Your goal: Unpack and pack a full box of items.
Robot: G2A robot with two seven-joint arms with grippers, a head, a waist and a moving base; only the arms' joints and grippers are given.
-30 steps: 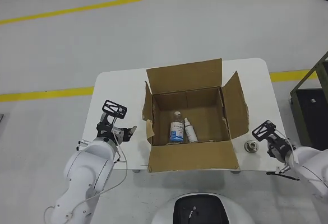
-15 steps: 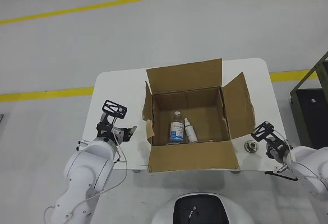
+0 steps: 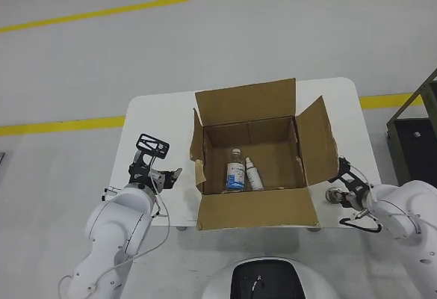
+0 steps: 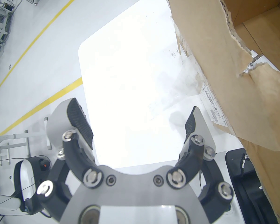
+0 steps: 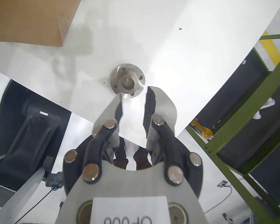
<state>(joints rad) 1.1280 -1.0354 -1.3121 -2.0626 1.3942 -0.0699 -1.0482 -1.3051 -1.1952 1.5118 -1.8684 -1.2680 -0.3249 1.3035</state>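
Both unclenched, empty: left gripper (image 4: 133,105), right gripper (image 5: 135,94); white table (image 3: 158,119), grey floor (image 3: 91,60), yellow line (image 3: 46,127).

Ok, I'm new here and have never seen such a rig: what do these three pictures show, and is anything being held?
It is a two-armed robot at a white table. One picture looks down from a camera above its arms. The other two come from cameras on its wrists, each showing that arm's own gripper up close. On the table stands an open cardboard box with a blue-labelled bottle and a smaller white bottle lying inside. Beside the box lies a round metal flange. The left gripper is open over bare table next to the box. The right gripper is by the flange, only slightly open. Neither holds anything.
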